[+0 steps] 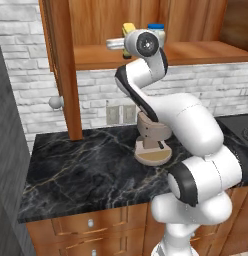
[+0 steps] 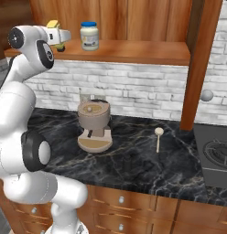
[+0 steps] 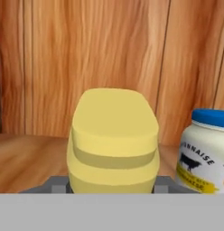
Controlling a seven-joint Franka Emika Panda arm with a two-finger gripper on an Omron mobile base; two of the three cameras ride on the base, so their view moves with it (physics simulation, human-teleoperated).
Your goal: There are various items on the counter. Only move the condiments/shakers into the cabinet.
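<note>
At upper left of the right base view, the tool (image 2: 59, 37) grips the yellow squeeze bottle (image 3: 113, 140) over the cabinet (image 2: 133, 18) shelf (image 2: 133, 51), beside the white jar (image 2: 89, 36). Below, a coffee machine (image 2: 94, 126) and wooden spoon (image 2: 158, 138) occupy the table (image 2: 133, 160).

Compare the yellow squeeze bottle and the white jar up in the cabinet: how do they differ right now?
The yellow squeeze bottle sits in the hand; the white jar stands free on the shelf. The bottle is plain yellow; the jar has a blue lid and a label. Both are at shelf level inside the cabinet.
</note>
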